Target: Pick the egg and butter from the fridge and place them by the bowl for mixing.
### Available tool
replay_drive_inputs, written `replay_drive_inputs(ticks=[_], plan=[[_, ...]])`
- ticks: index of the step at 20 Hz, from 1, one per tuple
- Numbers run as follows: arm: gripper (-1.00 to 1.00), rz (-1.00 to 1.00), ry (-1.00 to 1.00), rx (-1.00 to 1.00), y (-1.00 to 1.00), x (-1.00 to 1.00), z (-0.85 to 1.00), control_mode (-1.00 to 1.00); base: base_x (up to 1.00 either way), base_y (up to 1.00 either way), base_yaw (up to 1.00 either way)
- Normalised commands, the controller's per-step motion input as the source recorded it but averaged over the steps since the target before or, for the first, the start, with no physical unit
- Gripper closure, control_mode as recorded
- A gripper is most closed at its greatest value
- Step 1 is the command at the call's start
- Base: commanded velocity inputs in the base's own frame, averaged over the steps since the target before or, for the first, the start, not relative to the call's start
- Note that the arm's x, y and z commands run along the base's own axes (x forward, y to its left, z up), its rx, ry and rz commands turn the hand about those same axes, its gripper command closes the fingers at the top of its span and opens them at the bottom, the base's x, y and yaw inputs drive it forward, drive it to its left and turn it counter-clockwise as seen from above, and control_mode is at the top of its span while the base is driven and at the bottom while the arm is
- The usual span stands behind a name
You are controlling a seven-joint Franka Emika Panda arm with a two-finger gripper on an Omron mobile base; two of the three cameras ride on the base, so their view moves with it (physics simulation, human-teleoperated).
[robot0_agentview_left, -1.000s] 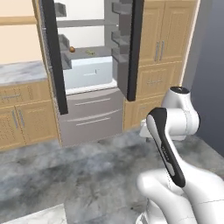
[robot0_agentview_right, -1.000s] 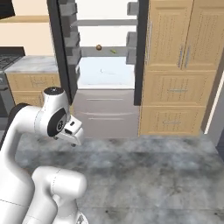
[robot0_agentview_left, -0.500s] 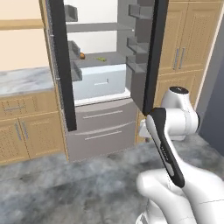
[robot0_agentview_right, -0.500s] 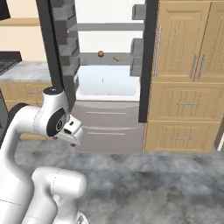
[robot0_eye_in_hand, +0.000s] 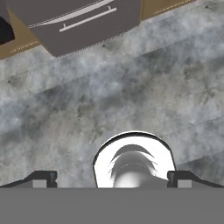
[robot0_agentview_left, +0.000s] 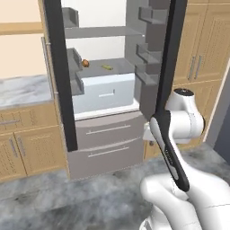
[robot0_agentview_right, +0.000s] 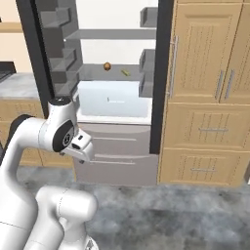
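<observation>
Fridge [robot0_agentview_left: 108, 134] doors open, butter [robot0_agentview_left: 107, 67] — perhaps — tiny on shelf, gripper [robot0_eye_in_hand: 112, 177] spread wide, empty

Flat, even rendered light all around me, no glare; the fridge [robot0_agentview_left: 108, 90] interior glows brightest toward twelve o'clock. Soft blur everywhere, shadows faint.

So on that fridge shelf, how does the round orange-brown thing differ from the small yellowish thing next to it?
The orange-brown lump is round and stands taller; the yellowish piece is flat, elongated and lies slanted. The lump is darker, orange-brown; the piece is yellow-green. The lump sits nearer the left door bins, the piece nearer mid-shelf. Both rest apart on the same grey shelf, above the white drawer.
</observation>
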Motion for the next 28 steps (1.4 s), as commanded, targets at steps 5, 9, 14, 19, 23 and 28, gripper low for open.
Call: replay_drive_inputs(ticks=[5, 9, 14, 19, 23, 28], plan=[[-1.0, 0.0, 0.0, 0.0, 0.0, 0.0, 0.0, 1.0, 0.68, -0.18, 0.21], [-1.0, 0.0, 0.0, 0.0, 0.0, 0.0, 0.0, 1.0, 0.71, -0.17, 0.23], [-1.0, 0.0, 0.0, 0.0, 0.0, 0.0, 0.0, 1.0, 0.74, -0.24, 0.1], [-1.0, 0.0, 0.0, 0.0, 0.0, 0.0, 0.0, 1.0, 0.69, -0.34, 0.06], [-1.0, 0.0, 0.0, 0.0, 0.0, 0.0, 0.0, 1.0, 0.6, -0.39, 0.02], [-1.0, 0.0, 0.0, 0.0, 0.0, 0.0, 0.0, 1.0, 0.56, -0.25, 0.06]])
